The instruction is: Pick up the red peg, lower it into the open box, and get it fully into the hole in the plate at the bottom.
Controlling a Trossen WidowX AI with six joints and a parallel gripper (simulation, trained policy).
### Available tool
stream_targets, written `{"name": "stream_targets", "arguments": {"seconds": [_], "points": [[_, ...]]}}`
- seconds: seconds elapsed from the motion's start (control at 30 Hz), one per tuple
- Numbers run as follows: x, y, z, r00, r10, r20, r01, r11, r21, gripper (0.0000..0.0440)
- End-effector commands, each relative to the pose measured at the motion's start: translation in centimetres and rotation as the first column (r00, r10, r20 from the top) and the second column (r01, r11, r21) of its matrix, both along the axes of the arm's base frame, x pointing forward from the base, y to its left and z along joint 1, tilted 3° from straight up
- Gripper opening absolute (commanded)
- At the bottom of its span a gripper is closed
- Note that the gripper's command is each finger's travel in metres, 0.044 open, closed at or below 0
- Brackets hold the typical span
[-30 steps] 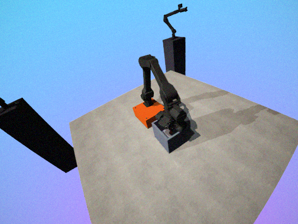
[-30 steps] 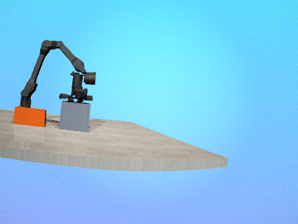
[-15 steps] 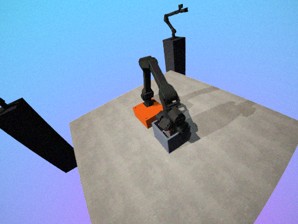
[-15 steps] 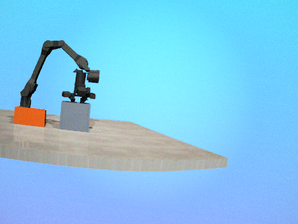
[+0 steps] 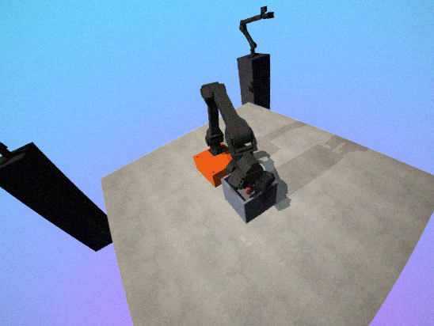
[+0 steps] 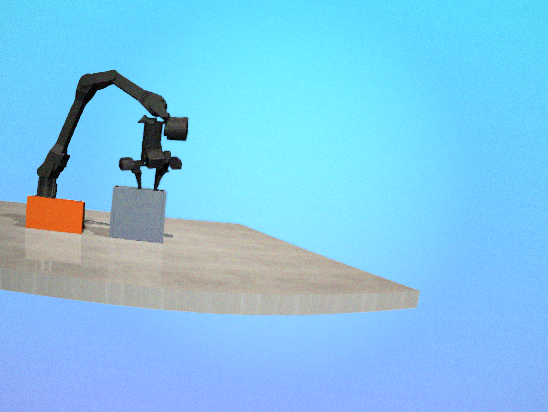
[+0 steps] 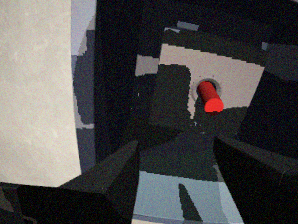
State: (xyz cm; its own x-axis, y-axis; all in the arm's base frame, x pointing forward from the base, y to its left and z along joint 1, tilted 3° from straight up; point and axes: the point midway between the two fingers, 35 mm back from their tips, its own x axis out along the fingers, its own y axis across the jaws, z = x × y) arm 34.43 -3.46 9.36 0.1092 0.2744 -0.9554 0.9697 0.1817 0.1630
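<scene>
mottled tabletop, glossy red peg

My top view looks down obliquely from afar; my exterior view faces sideways, sharing the grey open-topped square box; my wrist view peers closely inside.

The arm arched from an orange block, its open gripper at the grey box's rim on the bench.
</scene>
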Motion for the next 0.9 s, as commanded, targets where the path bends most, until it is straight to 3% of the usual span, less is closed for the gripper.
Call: {"name": "stream_targets", "arguments": {"seconds": [0.0,0.17,0.33,0.87], "points": [[0.3,-0.2,0.6,1.0,0.001,0.014,-0.001,1.0,0.021,0.0214],[0.8,-0.6,1.7,0.999,-0.003,0.038,0.001,0.999,0.052,0.022],[1.3,-1.1,2.7,0.997,0.003,0.071,-0.008,0.998,0.069,0.0179],[3.8,-3.1,4.4,0.98,0.051,0.193,-0.07,0.993,0.092,0.0167]]}}
